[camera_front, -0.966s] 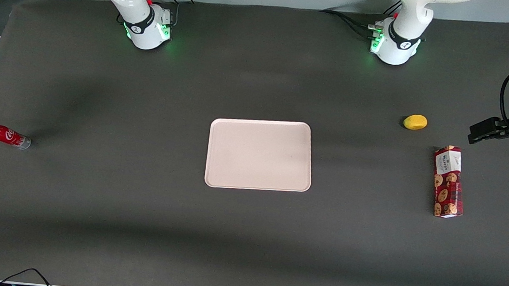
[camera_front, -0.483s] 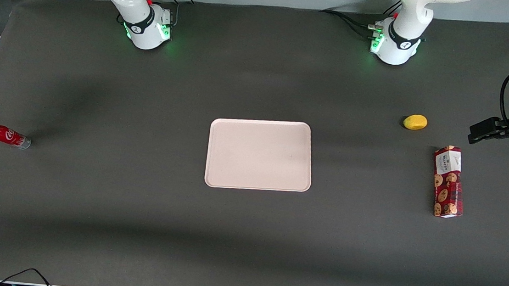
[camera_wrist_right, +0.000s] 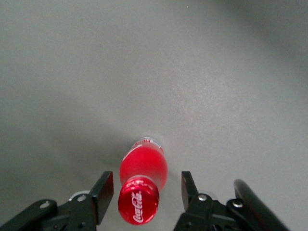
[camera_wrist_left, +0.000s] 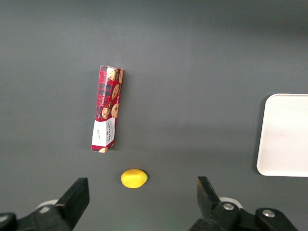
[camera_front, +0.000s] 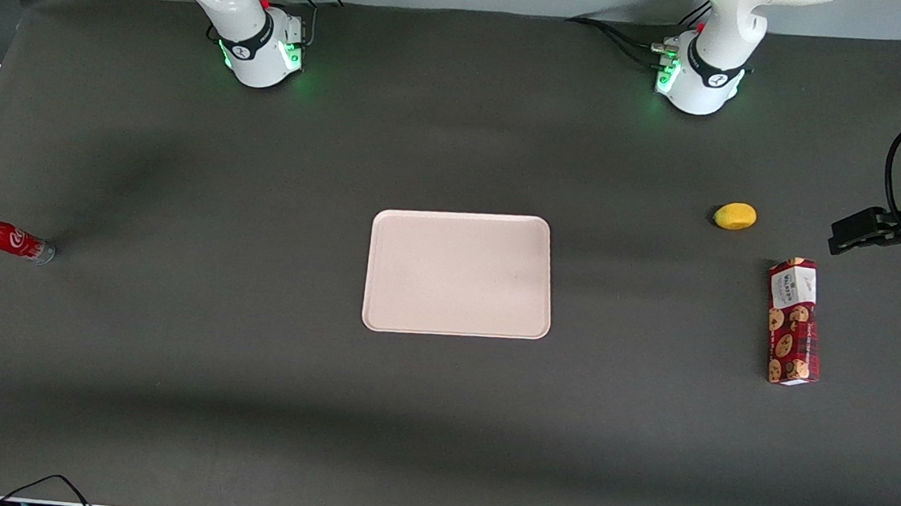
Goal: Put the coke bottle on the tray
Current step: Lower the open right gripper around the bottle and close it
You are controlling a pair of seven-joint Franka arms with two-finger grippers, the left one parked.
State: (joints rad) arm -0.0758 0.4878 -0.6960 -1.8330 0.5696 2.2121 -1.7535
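The coke bottle [camera_front: 5, 237] is standing well apart from the tray [camera_front: 460, 273], toward the working arm's end of the table. The pincer [camera_wrist_right: 142, 192] is straddling its cap, fingers apart; gripping, carrying and placing are all remaining.

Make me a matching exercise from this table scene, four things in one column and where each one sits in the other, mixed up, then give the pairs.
Things:
1. coke bottle
2. tray
3. lemon
4. cookie box

Places:
A. lying flat toward the parked arm's end, nearer the front camera than the lemon
B. middle of the table, with nothing on it
C. standing at the working arm's end, its cap between the open fingers of the gripper
D. toward the parked arm's end, farther from the front camera than the cookie box

Pairs: 1-C, 2-B, 3-D, 4-A
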